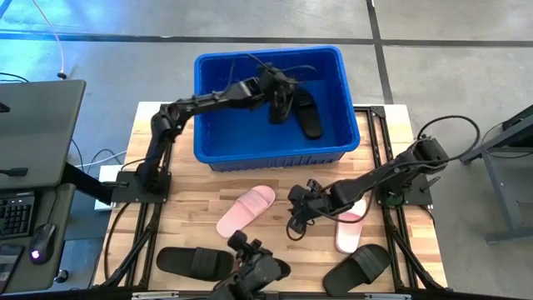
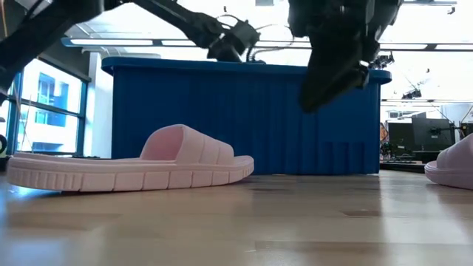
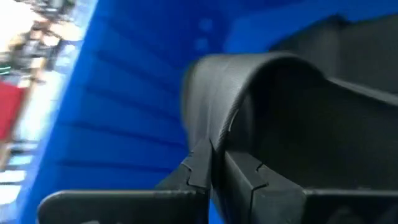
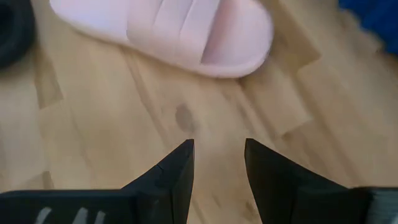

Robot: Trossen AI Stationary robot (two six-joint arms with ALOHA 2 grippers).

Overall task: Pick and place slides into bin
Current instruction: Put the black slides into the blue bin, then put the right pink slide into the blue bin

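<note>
Left gripper (image 1: 275,93) inside bin (image 1: 208,108) at 12 o'clock of table (image 1: 191,208), clamped on strap of black slide (image 3: 261,81); second black slide (image 1: 306,112) lying on bin floor just beside. Right gripper (image 4: 217,163) low over table centre, fingers slightly apart, nothing held, near pink slide (image 1: 246,210). Second pink slide (image 1: 350,229) at 4 o'clock. Black slides at 7 (image 1: 196,262) and 5 o'clock (image 1: 358,268).
</note>
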